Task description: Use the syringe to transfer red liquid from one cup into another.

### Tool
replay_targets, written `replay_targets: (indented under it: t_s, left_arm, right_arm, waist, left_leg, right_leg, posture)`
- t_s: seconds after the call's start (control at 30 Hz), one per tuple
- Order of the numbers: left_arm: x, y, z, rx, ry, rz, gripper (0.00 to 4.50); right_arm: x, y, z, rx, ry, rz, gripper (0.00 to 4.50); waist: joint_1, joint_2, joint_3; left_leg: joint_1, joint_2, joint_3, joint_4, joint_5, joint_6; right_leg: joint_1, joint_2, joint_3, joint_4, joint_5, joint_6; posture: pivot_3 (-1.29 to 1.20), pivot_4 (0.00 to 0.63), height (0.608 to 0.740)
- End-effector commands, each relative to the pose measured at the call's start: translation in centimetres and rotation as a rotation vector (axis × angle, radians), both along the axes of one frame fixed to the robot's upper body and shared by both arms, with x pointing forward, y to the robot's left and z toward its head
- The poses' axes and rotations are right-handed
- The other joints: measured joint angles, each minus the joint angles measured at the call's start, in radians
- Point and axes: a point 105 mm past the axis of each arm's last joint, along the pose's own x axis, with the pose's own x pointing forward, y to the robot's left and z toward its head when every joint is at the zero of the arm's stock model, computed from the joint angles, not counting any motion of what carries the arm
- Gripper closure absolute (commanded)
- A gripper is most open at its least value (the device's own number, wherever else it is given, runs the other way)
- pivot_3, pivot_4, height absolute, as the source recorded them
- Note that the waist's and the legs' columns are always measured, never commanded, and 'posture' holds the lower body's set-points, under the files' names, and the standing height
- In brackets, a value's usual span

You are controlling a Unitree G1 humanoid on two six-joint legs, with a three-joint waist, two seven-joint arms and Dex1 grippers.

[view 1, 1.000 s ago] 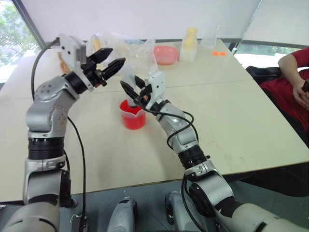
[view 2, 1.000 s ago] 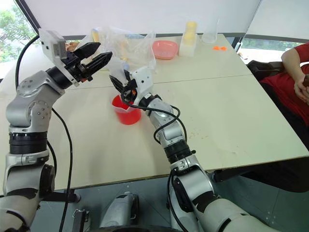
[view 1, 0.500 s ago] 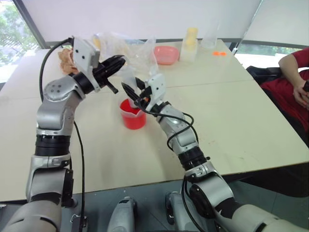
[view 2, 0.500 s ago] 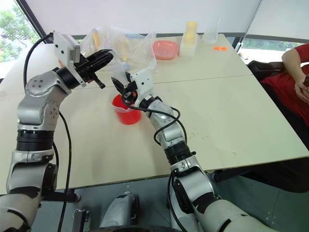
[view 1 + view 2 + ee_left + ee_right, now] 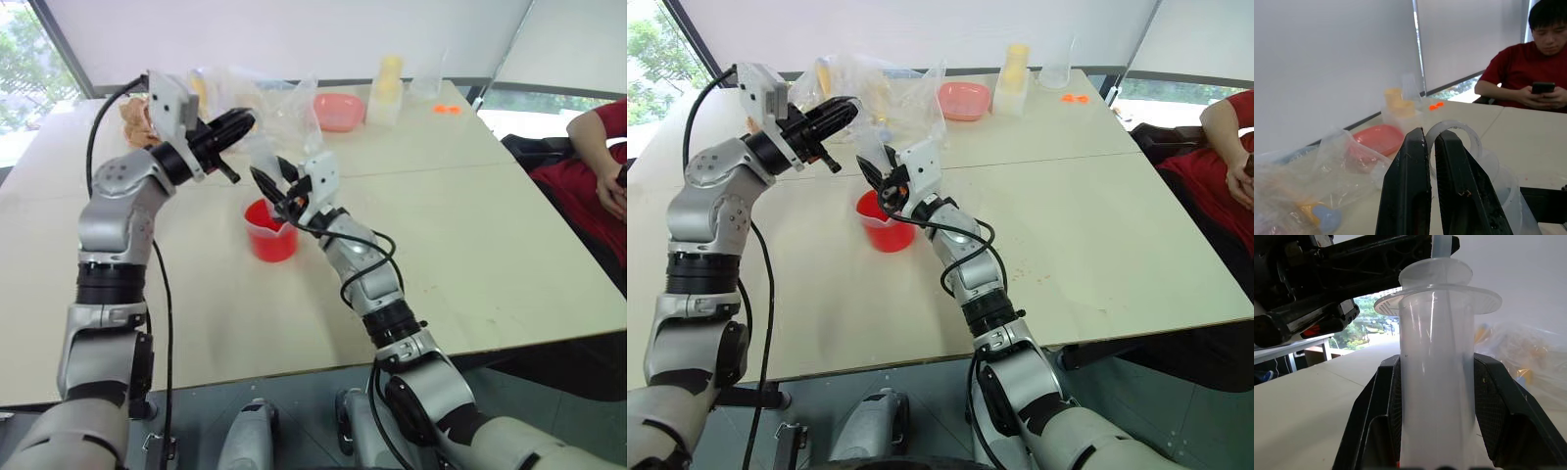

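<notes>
My right gripper (image 5: 277,180) is shut on the barrel of the clear-white syringe (image 5: 1436,382) and holds it upright over the spouted beaker (image 5: 269,235) of red liquid (image 5: 272,245) near the table's middle. The left gripper (image 5: 246,121) reaches in from the left at the syringe's top, with its fingers (image 5: 1408,196) pinched shut on the rim of the plunger's ring (image 5: 1469,137). The syringe's tip is hidden. A plain clear cup (image 5: 1053,67) stands far back by the window.
A pink bowl (image 5: 336,110), a pale yellow bottle (image 5: 385,88) and a crumpled plastic bag (image 5: 245,93) of items sit at the back. Small orange bits (image 5: 444,109) lie at the back right. A person in red (image 5: 598,166) sits at the table's right side.
The left gripper was open a second ago; it has closed in on the syringe's top and shut there. The right gripper has kept the syringe still.
</notes>
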Motion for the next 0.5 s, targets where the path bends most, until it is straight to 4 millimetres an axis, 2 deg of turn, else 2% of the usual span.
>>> replay_targets:
  t_s: [0.03,0.5]
  left_arm:
    - [-0.72,3.48,5.99,-0.134,-0.185,0.124,4.43]
    - [-1.05,3.90,6.18,-0.123,-0.190,0.113,4.43]
  right_arm:
    - [-3.70,4.65,0.23,0.008,-0.039,0.182,3.05]
    - [-4.22,5.34,-0.29,-0.001,-0.034,0.207,3.05]
  waist:
    - [0.000,0.000,0.000]
    - [0.000,0.000,0.000]
  left_leg:
    - [0.000,0.000,0.000,0.000,0.000,0.000]
    - [0.000,0.000,0.000,0.000,0.000,0.000]
  right_leg:
    - [0.000,0.000,0.000,0.000,0.000,0.000]
    - [0.000,0.000,0.000,0.000,0.000,0.000]
  posture:
    - [0.00,0.150,0.740]
    - [0.00,0.150,0.740]
